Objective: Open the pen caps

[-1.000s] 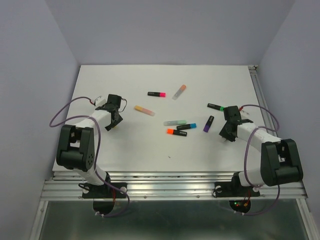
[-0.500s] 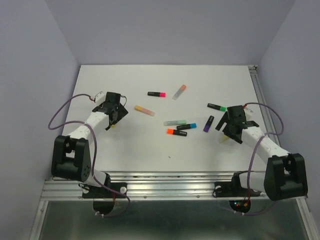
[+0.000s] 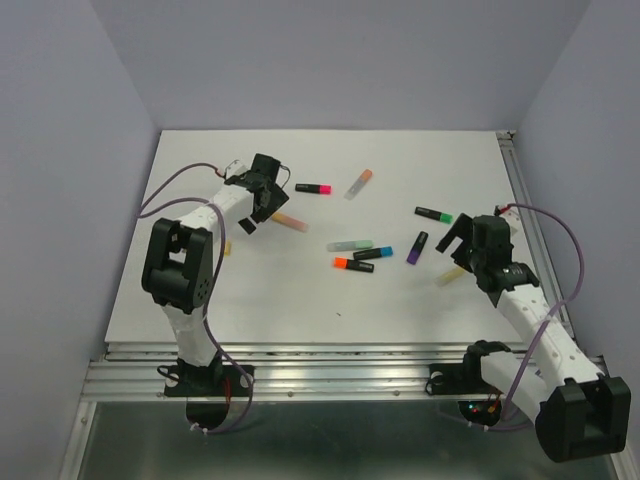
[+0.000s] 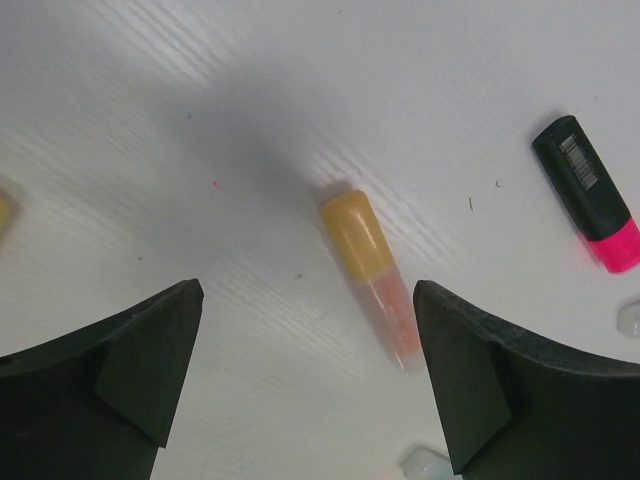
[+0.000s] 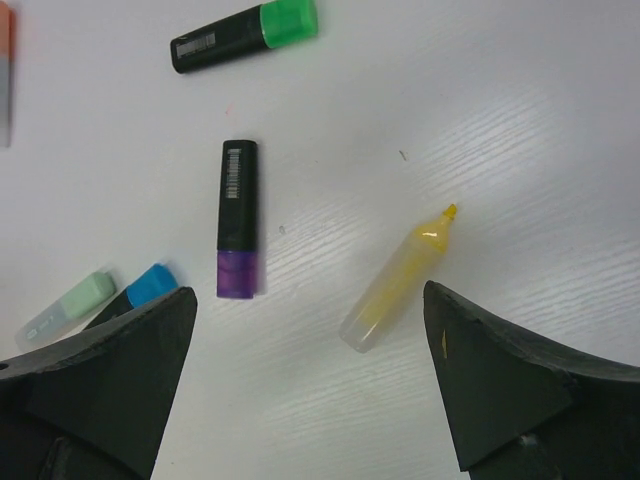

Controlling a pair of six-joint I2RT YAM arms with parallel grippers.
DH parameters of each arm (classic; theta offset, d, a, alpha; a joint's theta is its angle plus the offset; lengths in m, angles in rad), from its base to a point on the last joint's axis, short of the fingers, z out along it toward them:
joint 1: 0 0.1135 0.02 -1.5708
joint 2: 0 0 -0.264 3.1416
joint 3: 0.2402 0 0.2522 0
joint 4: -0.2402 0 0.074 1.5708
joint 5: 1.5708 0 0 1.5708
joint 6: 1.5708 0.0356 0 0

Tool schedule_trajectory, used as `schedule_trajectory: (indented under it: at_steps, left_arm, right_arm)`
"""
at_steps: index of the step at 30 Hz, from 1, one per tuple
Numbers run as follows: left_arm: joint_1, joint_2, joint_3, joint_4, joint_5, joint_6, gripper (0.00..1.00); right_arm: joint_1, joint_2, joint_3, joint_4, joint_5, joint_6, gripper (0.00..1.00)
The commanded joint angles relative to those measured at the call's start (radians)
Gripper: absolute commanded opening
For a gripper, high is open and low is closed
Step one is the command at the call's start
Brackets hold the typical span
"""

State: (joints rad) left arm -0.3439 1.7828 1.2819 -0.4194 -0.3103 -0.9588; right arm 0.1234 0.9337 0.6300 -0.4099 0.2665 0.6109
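Note:
My left gripper (image 3: pixel 270 196) (image 4: pixel 308 330) hangs open above a capped pale pen whose peach-yellow cap (image 4: pixel 353 236) (image 3: pixel 279 216) lies just ahead of the fingers. A loose yellow cap (image 3: pixel 227 247) rests on the table beside the left arm. My right gripper (image 3: pixel 455 245) (image 5: pixel 310 310) is open over an uncapped yellow pen (image 5: pixel 395 285) (image 3: pixel 450 275). Close by lie capped pens with a purple cap (image 5: pixel 238 273), green cap (image 5: pixel 288 20), blue cap (image 5: pixel 152 283) and mint cap (image 5: pixel 88 294). A pink cap (image 4: pixel 615 245) sits on a black barrel.
More pens lie mid-table: an orange-capped black one (image 3: pixel 353 264) and an orange-tipped translucent one (image 3: pixel 359 184). Grey walls close in the white table (image 3: pixel 330 300), and a metal rail (image 3: pixel 525 200) runs along its right edge.
Both grippers have opened. The yellow cap and the uncapped yellow pen now lie on the table. My left gripper moved up and right to the peach-capped pen; the right gripper rose from the table.

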Motion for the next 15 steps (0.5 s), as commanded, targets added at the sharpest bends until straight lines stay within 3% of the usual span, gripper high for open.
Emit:
schedule_trajectory:
  at_steps: [1, 6, 15]
  left_arm:
    - [-0.018, 0.104, 0.158, -0.111, -0.018, -0.046, 0.99]
    - [-0.043, 0.196, 0.266, -0.188, -0.042, -0.066, 0.98]
    - [-0.056, 0.279, 0.300, -0.205, -0.027, -0.098, 0.88]
  right_arm:
    - [-0.008, -0.055, -0.049, 0.095, -0.041, -0.022, 1.00]
    - [-0.010, -0.075, -0.064, 0.111, -0.058, -0.025, 1.00]
    - [-0.008, -0.084, -0.064, 0.094, -0.026, -0.016, 1.00]
